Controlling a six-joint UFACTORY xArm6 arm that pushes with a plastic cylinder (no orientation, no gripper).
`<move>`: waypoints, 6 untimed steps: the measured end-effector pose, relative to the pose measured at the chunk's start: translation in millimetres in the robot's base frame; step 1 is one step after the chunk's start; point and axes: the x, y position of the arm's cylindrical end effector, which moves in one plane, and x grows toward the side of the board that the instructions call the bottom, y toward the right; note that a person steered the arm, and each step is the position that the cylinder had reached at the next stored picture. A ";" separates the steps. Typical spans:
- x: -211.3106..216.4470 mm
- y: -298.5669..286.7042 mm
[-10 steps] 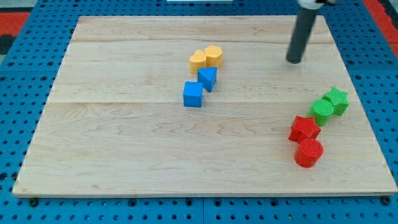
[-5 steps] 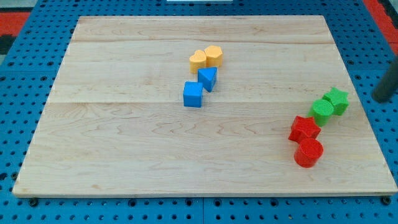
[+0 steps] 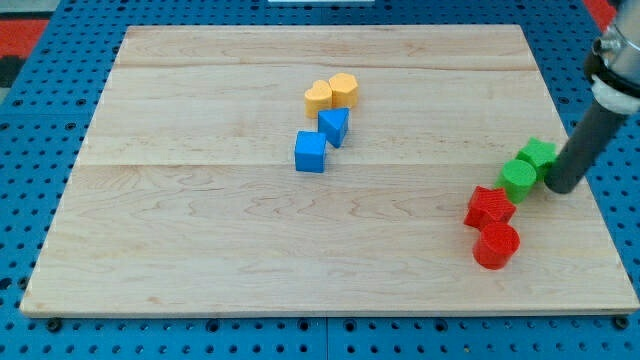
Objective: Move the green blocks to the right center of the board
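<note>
The green blocks, a round green block (image 3: pixel 518 179) touching a green star block (image 3: pixel 538 153), sit at the bench's (image 3: pixel 200 230) right middle, so my tip (image 3: pixel 560 188), just right of them, should only nudge softly; there is no gripper.

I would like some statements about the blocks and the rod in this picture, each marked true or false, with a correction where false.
1. My tip is at the view's right of the green blocks. True.
2. The two yellow blocks lie near the view's bottom edge. False: they lie in the upper middle of the board.
3. The green star block and the green round block sit side by side. True.
4. The two red blocks are above the green ones. False: they are below them.
5. There are three blue blocks. False: there are two blue blocks.
</note>
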 end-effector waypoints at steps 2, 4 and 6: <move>-71.0 -5.2; -40.4 3.6; 68.8 3.9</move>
